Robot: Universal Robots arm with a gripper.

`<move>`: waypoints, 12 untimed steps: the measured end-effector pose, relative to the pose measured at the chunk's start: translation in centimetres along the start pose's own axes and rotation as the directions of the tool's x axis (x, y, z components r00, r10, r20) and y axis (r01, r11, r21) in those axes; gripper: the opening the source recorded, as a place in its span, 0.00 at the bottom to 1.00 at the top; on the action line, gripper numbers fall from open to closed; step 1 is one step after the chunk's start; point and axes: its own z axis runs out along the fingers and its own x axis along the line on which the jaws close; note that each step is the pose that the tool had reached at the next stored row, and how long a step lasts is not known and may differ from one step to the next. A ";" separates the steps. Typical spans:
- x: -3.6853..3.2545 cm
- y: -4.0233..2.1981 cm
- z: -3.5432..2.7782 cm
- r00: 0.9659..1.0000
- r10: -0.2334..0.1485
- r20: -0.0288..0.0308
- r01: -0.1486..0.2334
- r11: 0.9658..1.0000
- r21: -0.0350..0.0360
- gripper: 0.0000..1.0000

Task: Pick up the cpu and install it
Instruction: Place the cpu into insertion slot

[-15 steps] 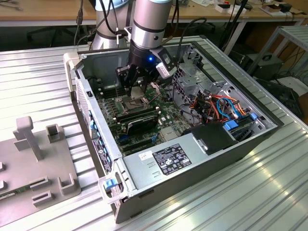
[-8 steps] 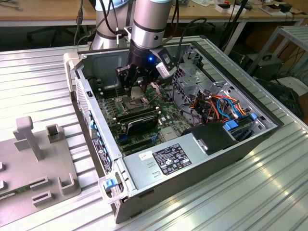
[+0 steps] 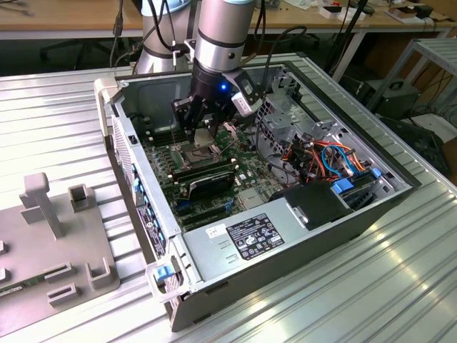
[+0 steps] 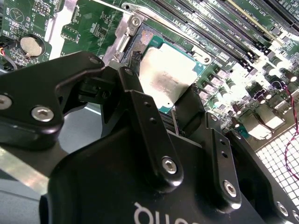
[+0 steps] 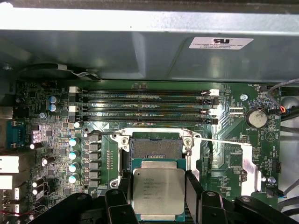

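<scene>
Silver-grey, the cpu [image 5: 158,191] is clamped by two opposite edges between my gripper's [image 3: 205,134] fingers [image 5: 194,189], in the upper middle of the exterior view inside the open computer case [image 3: 307,243], held metal-side-up close by the bare socket [image 5: 156,148], I judge, to line it up for seating.

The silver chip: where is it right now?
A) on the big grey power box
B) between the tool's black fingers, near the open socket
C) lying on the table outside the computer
B: in the first wrist view the cpu sits between the tool's fingers, next to the open socket.
</scene>
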 end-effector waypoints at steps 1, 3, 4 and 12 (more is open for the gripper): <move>0.00 0.00 0.00 1.000 0.000 0.000 0.000 1.000 0.000 0.55; 0.00 0.00 -0.01 1.000 0.000 0.000 0.000 1.000 0.000 0.55; 0.00 0.00 -0.01 1.000 0.000 0.000 0.000 1.000 0.000 0.55; 0.00 0.00 0.00 0.998 0.068 0.001 -0.068 0.998 0.000 0.55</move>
